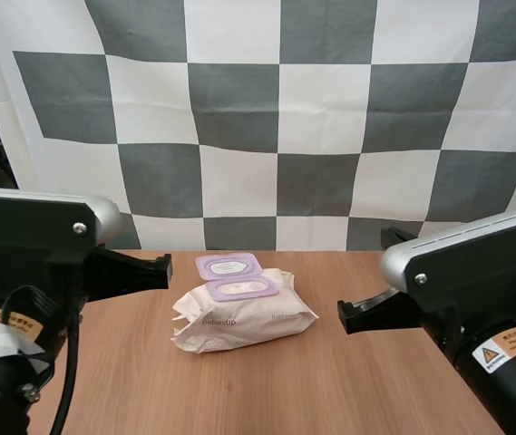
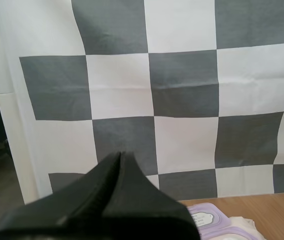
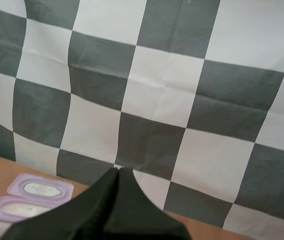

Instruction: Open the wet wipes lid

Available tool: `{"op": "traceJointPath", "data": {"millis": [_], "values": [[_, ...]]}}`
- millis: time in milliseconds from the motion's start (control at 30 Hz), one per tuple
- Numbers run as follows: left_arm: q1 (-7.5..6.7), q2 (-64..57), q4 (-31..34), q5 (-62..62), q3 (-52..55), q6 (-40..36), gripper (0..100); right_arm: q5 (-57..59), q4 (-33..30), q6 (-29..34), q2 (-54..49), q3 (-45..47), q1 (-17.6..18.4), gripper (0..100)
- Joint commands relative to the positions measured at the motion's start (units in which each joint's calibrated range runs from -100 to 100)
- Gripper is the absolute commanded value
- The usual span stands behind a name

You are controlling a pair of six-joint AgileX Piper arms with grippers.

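Left end effector [image 1: 163,267] is clenched on nothing, fingers pressed together into one dark wedge. It hovers left of the wet wipes pack [image 1: 242,314], apart from it. Right end effector [image 1: 343,317] is also clenched and empty, hovering right of the pack, near but not touching. Wooden worktop [image 1: 348,390] carries the pack, which lies flat between the two. Pack is cream and crinkled, with faint print on its near side. Purple lid [image 1: 228,265] is flipped open and lies back at the pack's far edge, just behind the purple-rimmed opening [image 1: 239,289]. White shows inside the opening.
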Motion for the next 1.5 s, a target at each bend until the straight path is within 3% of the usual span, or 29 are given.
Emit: {"op": "traceJointPath", "data": {"millis": [0, 100, 200, 367, 700, 900, 1467], "values": [[-0.04, 0.0, 0.5, -13.0, 7.6, 0.3, 0, -10.9, 0.0, 0.0, 0.0, 3.5, -0.2, 0], [-0.04, 0.0, 2.3, -22.4, 14.2, 0.3, 0, -21.8, 0.0, 0.7, 0.0, 9.6, -0.4, 0], [-0.13, 0.0, 2.3, -22.6, 18.3, 0.3, 0, -28.3, 0.0, 3.2, 0.0, 14.5, -0.4, 0], [-0.13, 0.0, 2.3, -22.6, 23.2, 0.2, 0, -29.1, 0.0, 6.0, 0.0, 19.4, -0.4, 0], [-0.13, 0.0, 2.3, -14.1, 23.2, -3.3, 0, -21.6, 0.0, 6.2, 0.0, 19.4, -1.8, 0], [-0.50, 0.0, 3.1, -4.7, 23.2, -4.2, 0, -8.3, -0.1, 7.5, 0.0, 19.4, -3.3, 0], [0.39, 0.0, 3.9, -3.8, 23.2, -9.7, 0, -7.6, -1.0, 7.5, 0.0, 19.4, -3.1, 0]]}}
